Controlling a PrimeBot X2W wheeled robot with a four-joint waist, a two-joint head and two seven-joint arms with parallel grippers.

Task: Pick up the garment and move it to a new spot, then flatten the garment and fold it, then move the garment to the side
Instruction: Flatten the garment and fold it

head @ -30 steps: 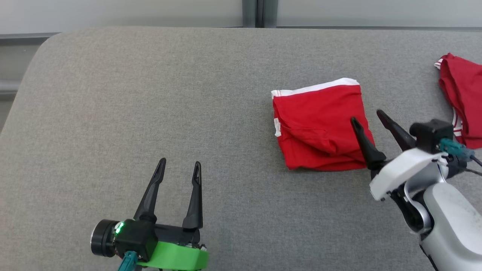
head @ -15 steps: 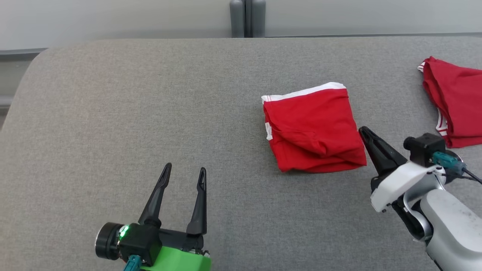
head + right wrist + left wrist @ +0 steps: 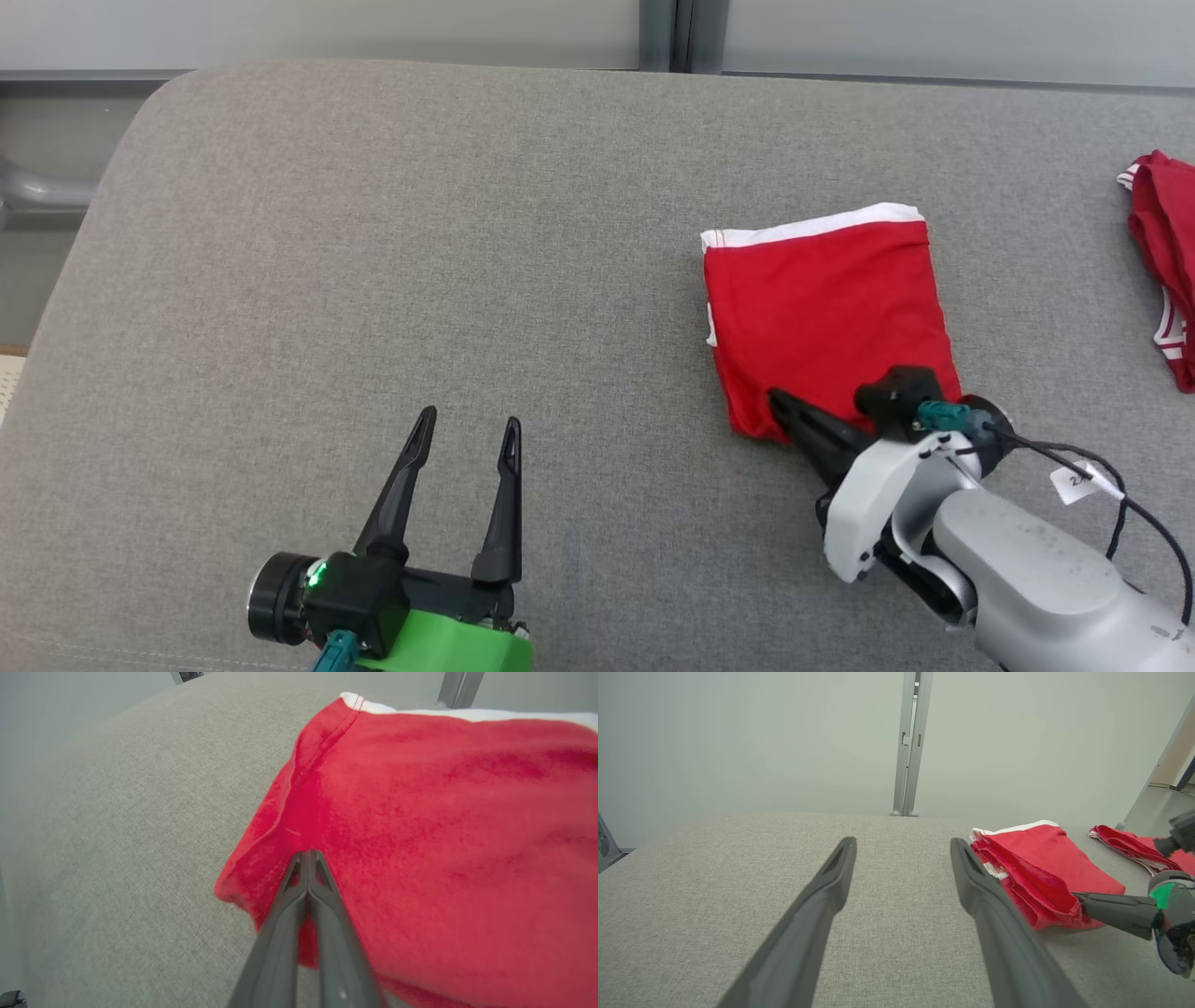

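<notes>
The red garment [image 3: 822, 317] with a white band along its far edge lies folded in a rough square on the grey padded table [image 3: 420, 233], right of centre. My right gripper [image 3: 777, 399] is shut, its joined tips resting on the garment's near left corner. From the right wrist, the gripper [image 3: 308, 853] lies flat against the red cloth [image 3: 444, 812], with no fabric seen between its fingers. My left gripper [image 3: 470, 417] stands open and empty near the front edge, well left of the garment. To the right of its open fingers [image 3: 840, 868] I see the garment [image 3: 1041, 868] and the right gripper [image 3: 1083, 899].
A second red piece of clothing [image 3: 1162, 280] lies at the table's far right edge. A grey post [image 3: 672, 33] stands behind the table. A black cable with a white tag [image 3: 1074, 481] hangs off my right wrist.
My right gripper closed beside the garment's right edge, then moved onto its near left corner. The garment's crease looks smoothed out. The head camera shifted. The left gripper stayed put.
</notes>
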